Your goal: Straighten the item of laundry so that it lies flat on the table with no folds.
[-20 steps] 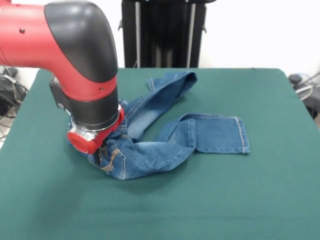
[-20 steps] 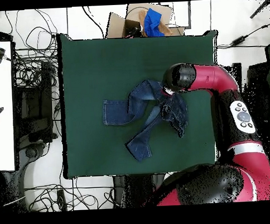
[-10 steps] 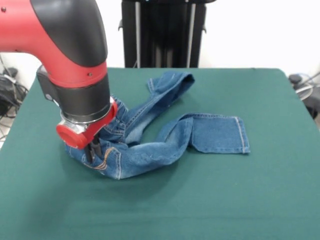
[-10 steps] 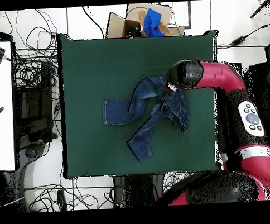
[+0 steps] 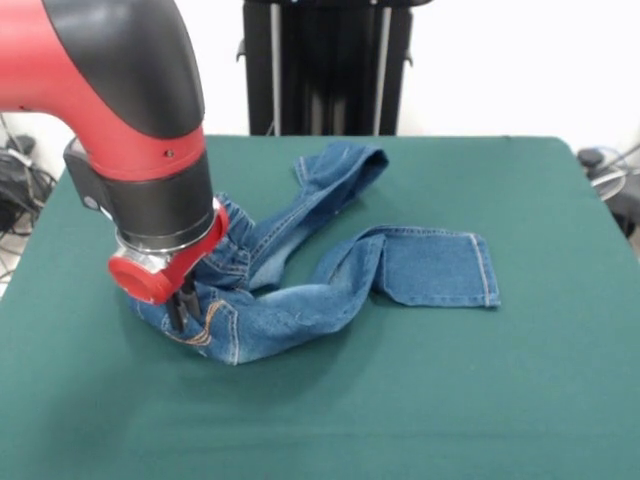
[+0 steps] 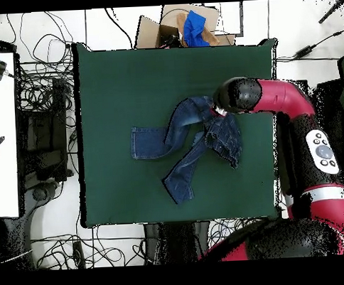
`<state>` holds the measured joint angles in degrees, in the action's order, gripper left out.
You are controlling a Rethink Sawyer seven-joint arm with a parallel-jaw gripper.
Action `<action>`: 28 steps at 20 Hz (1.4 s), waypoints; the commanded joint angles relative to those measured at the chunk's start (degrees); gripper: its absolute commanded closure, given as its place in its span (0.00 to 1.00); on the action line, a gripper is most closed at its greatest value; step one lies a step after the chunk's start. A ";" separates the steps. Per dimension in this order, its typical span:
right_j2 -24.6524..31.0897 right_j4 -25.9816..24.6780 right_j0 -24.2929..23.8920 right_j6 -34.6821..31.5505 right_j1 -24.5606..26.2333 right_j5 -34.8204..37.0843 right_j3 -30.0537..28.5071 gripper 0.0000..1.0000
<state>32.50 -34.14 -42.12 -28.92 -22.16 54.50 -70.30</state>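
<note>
The jeans (image 5: 300,270) lie crumpled on the green table (image 5: 420,400), left of its middle in the front view, with bare cloth all round them. Nearest the front edge is the seat end, bunched into a rumpled heap with orange pocket stitching showing on its lower fold. The gripper (image 5: 182,305) comes straight down into that heap at its left side; its dark tips are pressed into the denim, and they are closed. Above them sit the red wrist ring and the black and red arm (image 5: 130,110), which hides part of the waistband. From the heap one leg runs right, twisted near the middle, then lies flat with its hemmed cuff square at the right end. The other leg runs away toward the far edge, faded pale along its length, and folds over on itself at the cuff. In the overhead view the jeans (image 6: 182,144) make a rough Y, the two legs apart and the bunched end under the arm.
</note>
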 commanded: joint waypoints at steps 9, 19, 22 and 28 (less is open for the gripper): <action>5.03 -1.88 2.59 14.43 5.00 -1.76 1.99 0.00; 5.15 1.04 2.74 14.73 6.88 4.07 3.87 0.00; 4.81 1.59 2.67 14.75 7.01 5.11 4.03 0.00; 4.17 2.22 2.53 14.40 6.87 5.70 3.81 0.00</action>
<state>33.76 -33.04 -41.87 -20.79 -17.16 54.48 -66.96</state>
